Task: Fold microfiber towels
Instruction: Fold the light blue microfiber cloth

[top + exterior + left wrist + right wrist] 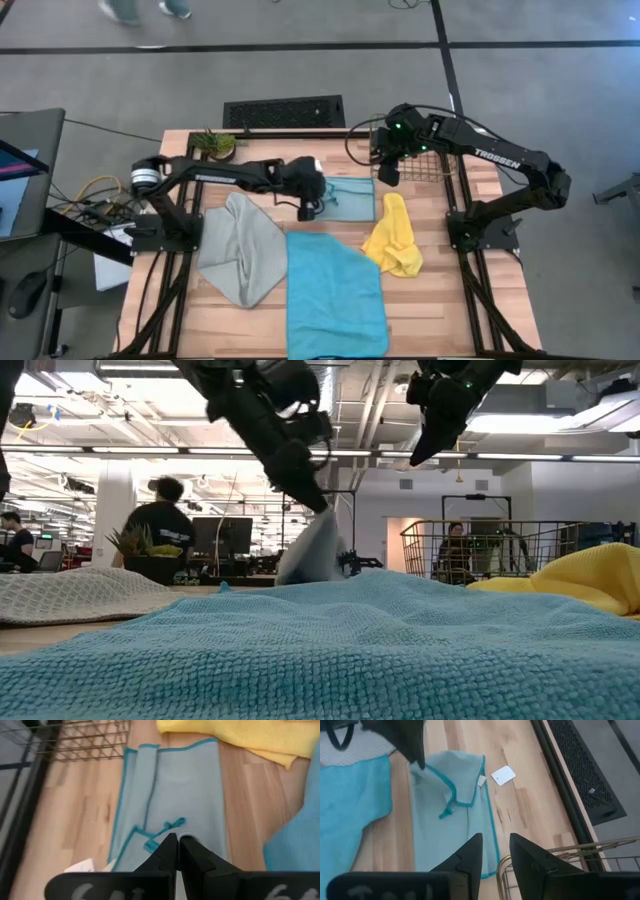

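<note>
From above, the left gripper point(311, 207) sits at the near-left edge of the pale blue square microfiber towel with teal trim point(350, 198), which lies toward the back of the wooden slatted table point(450, 300), between the left arm and the wire mesh basket point(432, 165). The right gripper point(388, 172) hangs over the basket's edge, holding nothing. The grey-green towel point(240, 250), the brighter cyan-blue towel point(335, 295) and the smaller bright yellow towel point(393, 237) lie bunched nearer the front.

At table height, the left gripper point(318, 500) lifts a peak of pale blue cloth point(312, 552). Risk: only an edge looks pinched, so the cloth could slip out during the fold.

Left wrist view: jaws are fully closed on the hem of the pale blue towel point(185, 785). It is already doubled along one side, with the trim puckered by the fingertips point(172, 851). Risk: dragging it could catch the yellow towel point(260, 735) lying just beside it.

Right wrist view: jaws are parted about halfway and empty, above the basket rim point(570, 851). The pale blue towel point(455, 820) lies uneven, one corner turned over near a small white card point(503, 775). Risk: a crooked fold.
</note>
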